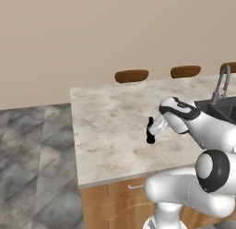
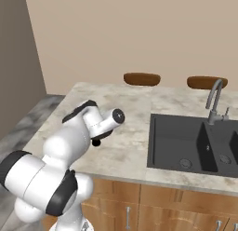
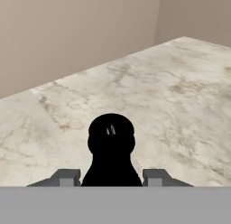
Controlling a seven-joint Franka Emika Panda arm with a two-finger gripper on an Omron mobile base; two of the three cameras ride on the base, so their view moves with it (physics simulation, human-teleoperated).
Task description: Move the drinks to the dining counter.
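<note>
A plain beige wall backs a long desk [image 1: 110, 131] with a beige veined marble top and wooden cabinet fronts below, standing on a grey tiled floor [image 1: 32, 154]. Brown round stools [image 1: 131, 75] line its far edge, and a dark double sink [image 2: 190, 144] with a curved grey faucet [image 2: 214, 102] is set into the top toward the right end.

The white arm reaches out low over the marble, left of the sink. Its tool [image 1: 150, 129] is at the slim black cola bottle [image 1: 150, 131], which it appears to hold upright above the desk, roughly midway between the near and far edges and well apart from the sink.

In the hand view the cola bottle's black neck and round cap [image 3: 111, 133] rise directly between the two grey fingertips [image 3: 66, 177], which sit close on either side of the bottle's body. The jaws are partly closed around the bottle and appear to clasp it, though whether the pads actually press on it cannot be told for certain, since the contact is hidden low in the view.

In the right base view the arm's wrist covers most of the bottle; a small black part [image 2: 96, 142] shows beneath it, against the marble.
</note>
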